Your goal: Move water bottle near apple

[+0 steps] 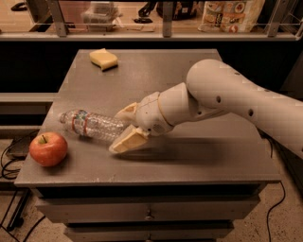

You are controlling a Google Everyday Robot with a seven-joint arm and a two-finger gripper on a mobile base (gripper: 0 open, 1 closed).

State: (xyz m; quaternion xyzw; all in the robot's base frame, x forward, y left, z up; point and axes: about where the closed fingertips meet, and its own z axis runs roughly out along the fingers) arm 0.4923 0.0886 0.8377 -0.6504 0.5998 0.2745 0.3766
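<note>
The water bottle [92, 125] is clear and crinkled with a red-and-white label band. It lies on its side on the grey table [199, 160], cap end pointing left. My gripper [124, 127] is open around the bottle's right end, one cream finger behind it and one in front. The red apple [48, 149] stands at the table's front left corner, a short way left and in front of the bottle's cap end. They are apart.
A pale yellow sponge [103, 58] lies at the table's far left. A shelf with bags and containers [227, 14] runs behind the table. Drawers are under the tabletop. Cables [9, 160] hang at the left of the table.
</note>
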